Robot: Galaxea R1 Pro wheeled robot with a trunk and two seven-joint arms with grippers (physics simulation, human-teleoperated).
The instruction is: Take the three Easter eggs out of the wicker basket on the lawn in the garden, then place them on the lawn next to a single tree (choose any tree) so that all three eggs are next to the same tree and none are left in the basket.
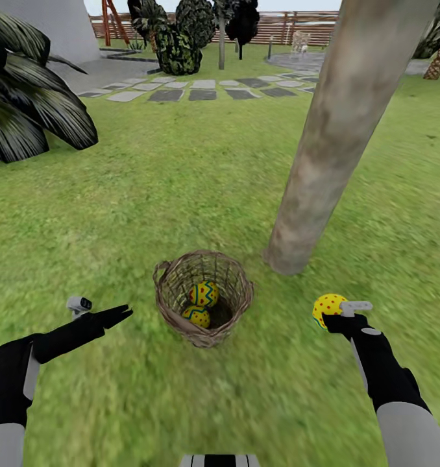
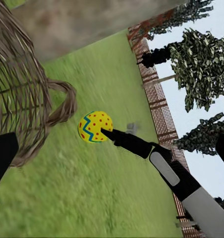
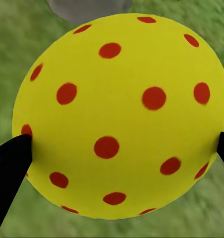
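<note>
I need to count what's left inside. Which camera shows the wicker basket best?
The head view: the whole wicker basket stands on the lawn with two Easter eggs inside. The left wrist view catches just part of its woven side and a loop handle.

Even, bright daylight without visible sun or glare. The mottled green grass lawn (image 1: 181,181) carries no sharp cast shadows; only faint darkening sits at the foot of the thick grey-brown bare trunk (image 1: 337,130), toward 7 o'clock. Grass texture smears toward the head view's lower edge. In the right wrist view, the yellow red-dotted egg (image 3: 117,114) is sharp against blurred ground.
</note>
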